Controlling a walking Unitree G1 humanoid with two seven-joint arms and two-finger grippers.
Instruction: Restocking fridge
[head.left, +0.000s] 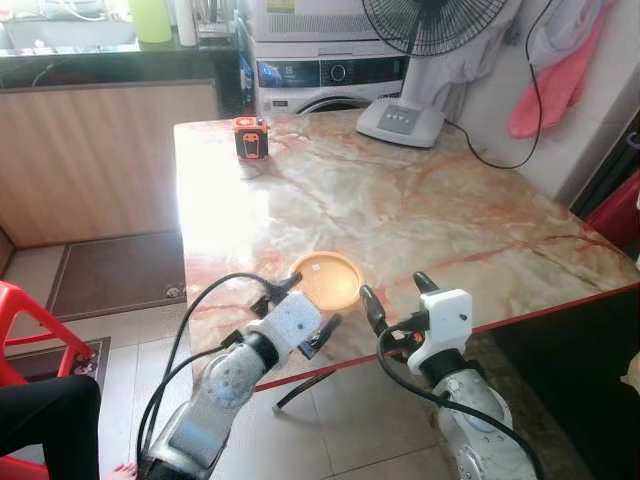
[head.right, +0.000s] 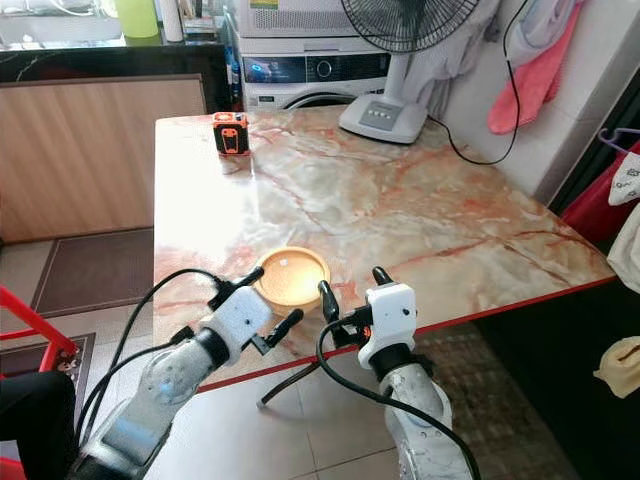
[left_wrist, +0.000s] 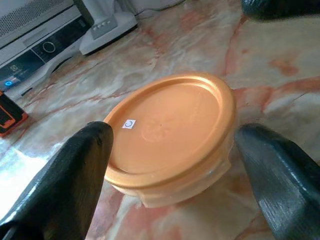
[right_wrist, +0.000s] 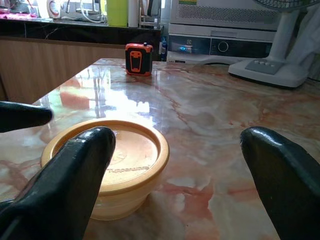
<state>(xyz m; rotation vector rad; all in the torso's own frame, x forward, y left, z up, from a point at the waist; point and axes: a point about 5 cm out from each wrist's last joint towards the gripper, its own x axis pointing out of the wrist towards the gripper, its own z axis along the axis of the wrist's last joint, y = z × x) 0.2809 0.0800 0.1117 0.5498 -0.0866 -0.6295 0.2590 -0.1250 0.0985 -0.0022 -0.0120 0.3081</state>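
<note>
Both grippers sit at the near edge of the marble table (head.left: 420, 210), and between them, a little further in, rests the orange-lidded container (head.left: 326, 279), a low round tub lying flat with its lid on top. Being round, it has no long axis to line up with; what matters is that it lies straight ahead of the left gripper (left_wrist: 175, 150), whose two black fingers are spread wide and stand on either side of the tub without touching it, holding nothing. From the container, the left gripper (head.left: 298, 308) is the nearer tool, just beside its near-left rim. The right gripper (head.left: 395, 293) is just beside the container's near-right side, also spread wide and empty, but it points past the tub toward the far end of the table, so the tub sits off to its left finger rather than centred between the two. My judgement is that the left arm is better placed to close on the tub.

Further out from the container, toward the far-left corner of the table, stands a small orange-and-black device (head.left: 251, 138). Beyond it, off the table, is a washing machine (head.left: 325, 75), and the base of a standing fan (head.left: 400, 122) rests on the table's far edge.
</note>
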